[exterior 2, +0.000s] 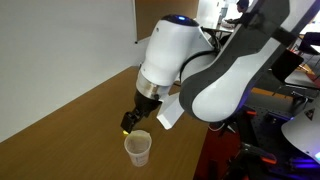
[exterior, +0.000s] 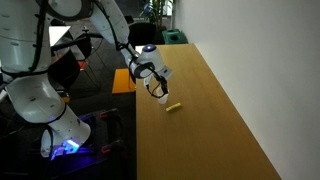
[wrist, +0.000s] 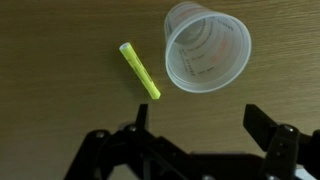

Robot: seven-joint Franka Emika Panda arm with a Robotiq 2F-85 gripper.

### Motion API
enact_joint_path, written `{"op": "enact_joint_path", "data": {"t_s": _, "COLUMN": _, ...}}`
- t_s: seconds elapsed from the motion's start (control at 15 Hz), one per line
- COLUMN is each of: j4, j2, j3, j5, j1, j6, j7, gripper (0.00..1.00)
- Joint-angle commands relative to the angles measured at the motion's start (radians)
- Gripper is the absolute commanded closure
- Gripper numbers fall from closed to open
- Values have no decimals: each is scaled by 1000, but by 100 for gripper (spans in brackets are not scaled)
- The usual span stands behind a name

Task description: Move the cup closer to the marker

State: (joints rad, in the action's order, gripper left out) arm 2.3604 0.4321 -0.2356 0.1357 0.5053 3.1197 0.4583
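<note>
The wooden desk (exterior: 215,125) carries only the two task things in the stretch that shows. The white arm (exterior 2: 235,60) reaches over it and ends low above them. In the wrist view the jaws are spread wide and hold nothing; their dark tips frame the bottom of the picture, clear of both things.

The cup (wrist: 207,47) stands upright on the desk, mouth up, so the wrist view looks down into it. In an exterior view it (exterior 2: 138,148) sits just under and in front of the wrist. Upright like this, it offers its rim and wall to a pinch from above or from the side.

The marker (wrist: 140,70) lies flat beside the cup at a slant — near, but apart, with bare wood between them. In an exterior view it (exterior: 173,106) shows as a small yellow bar just past the wrist.

By my reading the cup is close to the marker, and any further nudge would be short.

Nothing stands between the two. An orange sheet (exterior: 123,80) lies off the desk's near edge and a green box (exterior: 175,37) sits at the far end — both well away from the work.
</note>
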Motion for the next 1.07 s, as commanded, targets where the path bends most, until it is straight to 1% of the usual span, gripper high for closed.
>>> {"op": "enact_joint_path", "data": {"t_s": 0.0, "j4": 53, "j2": -96, "j3": -181, "j5": -51, "j1": 169, "j6": -56, "j7": 39, "gripper": 0}}
{"op": "enact_joint_path", "data": {"t_s": 0.07, "j4": 56, "j2": -105, "j3": -242, "j5": -63, "j1": 222, "j6": -73, "j7": 51, "gripper": 0}}
{"op": "enact_joint_path", "data": {"t_s": 0.27, "j4": 50, "j2": -128, "j3": -395, "j5": -117, "j1": 349, "j6": -146, "j7": 89, "gripper": 0}}
{"op": "enact_joint_path", "data": {"t_s": 0.47, "j4": 46, "j2": -160, "j3": -502, "j5": -177, "j1": 440, "j6": -230, "j7": 116, "gripper": 0}}
{"op": "enact_joint_path", "data": {"t_s": 0.67, "j4": 49, "j2": -210, "j3": -562, "j5": -230, "j1": 492, "j6": -302, "j7": 116, "gripper": 0}}
{"op": "enact_joint_path", "data": {"t_s": 0.8, "j4": 57, "j2": -254, "j3": -575, "j5": -254, "j1": 502, "j6": -338, "j7": 84, "gripper": 0}}
{"op": "enact_joint_path", "data": {"t_s": 1.0, "j4": 74, "j2": -339, "j3": -575, "j5": -300, "j1": 493, "j6": -393, "j7": 21, "gripper": 0}}
